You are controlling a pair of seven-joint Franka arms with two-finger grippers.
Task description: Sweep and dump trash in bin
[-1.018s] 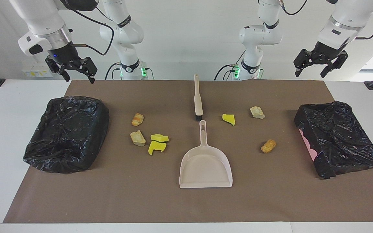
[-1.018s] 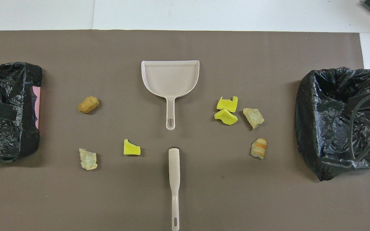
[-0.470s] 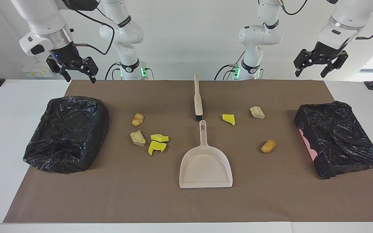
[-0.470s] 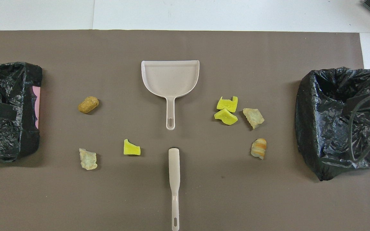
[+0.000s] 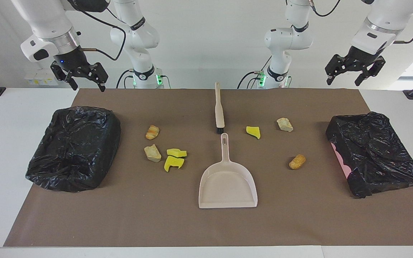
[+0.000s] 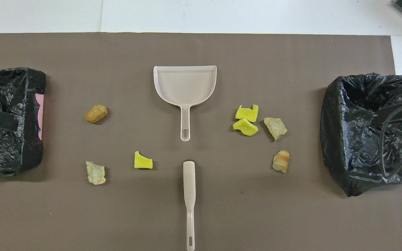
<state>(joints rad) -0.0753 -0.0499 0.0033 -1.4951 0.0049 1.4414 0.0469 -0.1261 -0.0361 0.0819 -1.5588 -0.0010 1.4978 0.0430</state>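
Both pincers, right gripper (image 5: pixel 84 78) and left gripper (image 5: pixel 354 71), hang open and empty above the bins (image 5: pixel 74 148). Between and below them, brush (image 5: pixel 219 107) and dustpan (image 5: pixel 227 177) lie handle-first among scattered trash (image 5: pixel 174 158), seemingly laid ready for grasping.

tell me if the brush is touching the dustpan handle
Apart. The overhead view shows bare mat between the brush and the dustpan handle tip.

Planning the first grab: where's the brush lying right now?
The brush lies mid-mat, in line with the dustpan and nearer to the robots, its bristles just short of the dustpan's handle tip.
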